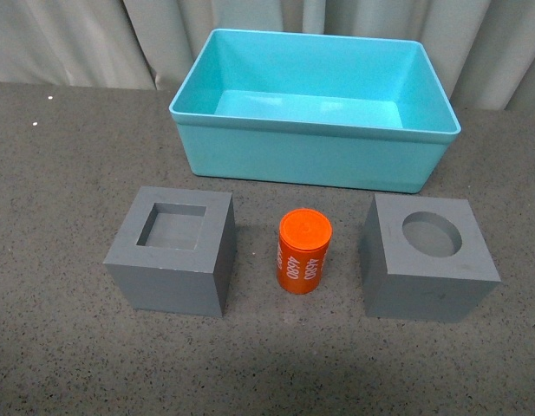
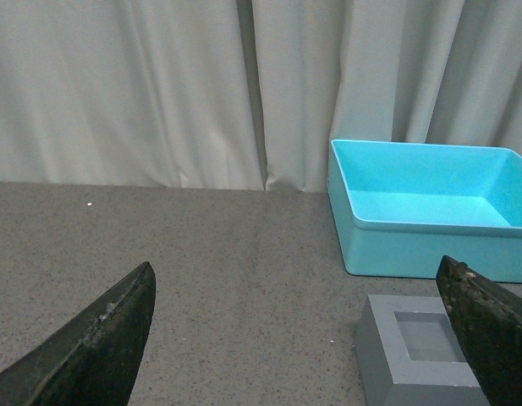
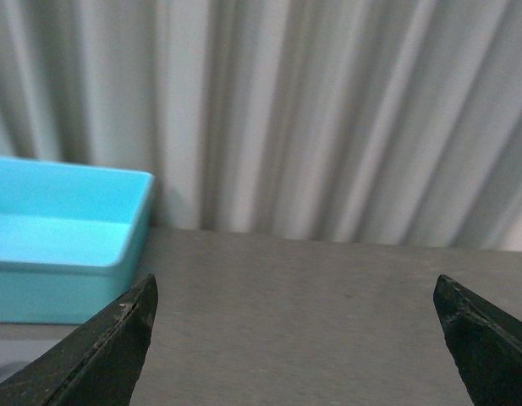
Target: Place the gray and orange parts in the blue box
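Gray cubes (image 1: 172,260) (image 1: 427,264), orange cylinder (image 1: 303,253), turquoise box (image 1: 310,158)

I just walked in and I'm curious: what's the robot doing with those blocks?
Nothing is held yet. The left gripper and the right gripper are both open and empty. One gray cube, the orange cylinder and the other gray cube stand in a row on the table, in front of the empty blue box.

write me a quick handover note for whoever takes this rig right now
Left gripper: open, empty.
Right gripper: open, empty.
Blue box: empty, at the back of the table.
In a row in front of it: square-recess gray cube left, orange cylinder upright in the middle, round-recess gray cube right.
Done: nothing.
Left: all three parts into the box.
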